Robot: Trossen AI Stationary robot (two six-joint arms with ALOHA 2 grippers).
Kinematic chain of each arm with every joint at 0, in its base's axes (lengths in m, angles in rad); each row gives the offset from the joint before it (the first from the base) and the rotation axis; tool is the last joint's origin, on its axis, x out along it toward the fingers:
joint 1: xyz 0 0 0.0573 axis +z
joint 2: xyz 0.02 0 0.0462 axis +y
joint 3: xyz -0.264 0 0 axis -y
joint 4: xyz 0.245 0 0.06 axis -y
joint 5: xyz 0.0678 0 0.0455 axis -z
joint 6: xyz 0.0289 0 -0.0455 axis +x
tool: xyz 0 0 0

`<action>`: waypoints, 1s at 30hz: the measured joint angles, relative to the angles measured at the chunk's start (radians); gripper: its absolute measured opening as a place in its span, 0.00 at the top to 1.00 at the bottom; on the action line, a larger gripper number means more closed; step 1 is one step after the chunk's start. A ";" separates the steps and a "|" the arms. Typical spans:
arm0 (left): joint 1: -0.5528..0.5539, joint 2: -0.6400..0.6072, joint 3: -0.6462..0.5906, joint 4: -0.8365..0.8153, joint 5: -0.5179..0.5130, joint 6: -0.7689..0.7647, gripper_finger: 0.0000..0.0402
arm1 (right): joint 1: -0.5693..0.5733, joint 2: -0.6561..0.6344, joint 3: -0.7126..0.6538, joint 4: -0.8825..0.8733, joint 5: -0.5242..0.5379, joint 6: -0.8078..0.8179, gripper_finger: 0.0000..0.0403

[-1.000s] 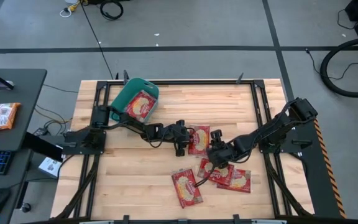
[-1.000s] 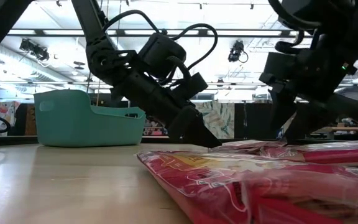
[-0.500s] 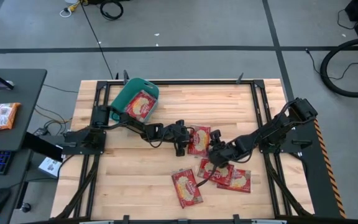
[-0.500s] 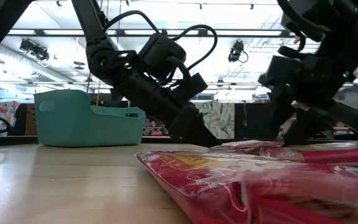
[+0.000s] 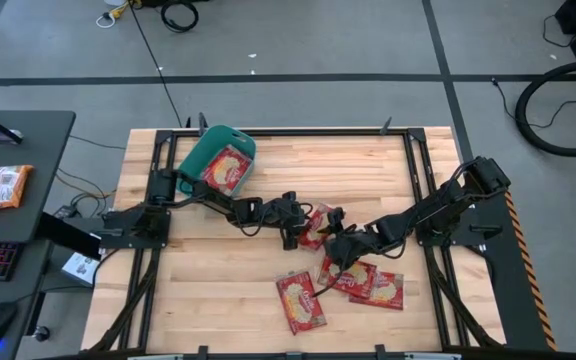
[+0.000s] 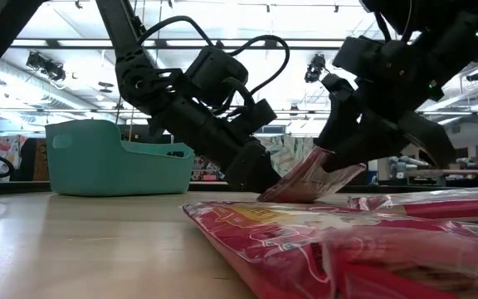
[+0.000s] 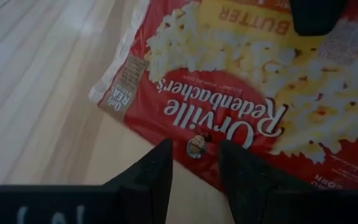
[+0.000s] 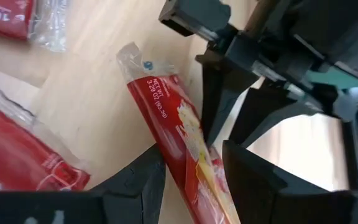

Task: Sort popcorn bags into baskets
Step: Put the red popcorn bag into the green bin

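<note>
A red popcorn bag [image 5: 315,222] stands tipped up at the table's middle between my two grippers; it also shows in the low view [image 6: 309,178]. My right gripper [image 5: 334,228] is part open at its right side. My left gripper [image 5: 295,228] is low at the bag's left edge, fingers slightly apart [image 7: 194,168]. Three more bags [image 5: 301,302] [image 5: 346,275] [image 5: 383,290] lie flat nearer the front. The teal basket [image 5: 200,152] stands at the far left with one bag [image 5: 226,170] inside. My right gripper has the bag between its two fingers, at the side toward the table's right [image 8: 188,152]. The fingers come from the right, slanting down. The bag is tilted, right side raised, its left edge [image 6: 274,196] down on the table. My left gripper: the bag's lower edge [image 7: 191,146] lies at its fingertips, but I cannot tell whether they touch.
A bag [image 6: 330,241] lies close in front of the low camera. The basket shows at the left of the low view [image 6: 114,158]. Bare wood lies between the basket and the bags. A side desk [image 5: 8,190] with more packets stands left of the table.
My right gripper has gone a little toward the table's left and far edge, and up. The bag that lay flat between the grippers has tipped up: its right side has risen, and its left edge has stayed on the table by my left gripper.
</note>
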State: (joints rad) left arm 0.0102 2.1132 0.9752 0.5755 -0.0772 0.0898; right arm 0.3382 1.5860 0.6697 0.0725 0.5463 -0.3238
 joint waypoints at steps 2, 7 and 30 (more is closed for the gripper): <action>0.000 0.000 0.000 0.000 0.000 0.000 0.67 | -0.003 0.000 0.000 0.003 0.009 -0.014 0.60; -0.005 -0.006 0.000 -0.007 0.000 0.000 0.67 | -0.016 0.000 0.000 0.002 0.007 0.013 0.67; -0.013 -0.217 -0.010 -0.259 -0.025 0.072 0.74 | -0.017 -0.001 0.193 -0.445 0.017 0.122 0.96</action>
State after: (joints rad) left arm -0.0029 1.8962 0.9654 0.3163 -0.1024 0.1615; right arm 0.3210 1.5848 0.8630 -0.3727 0.5632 -0.2022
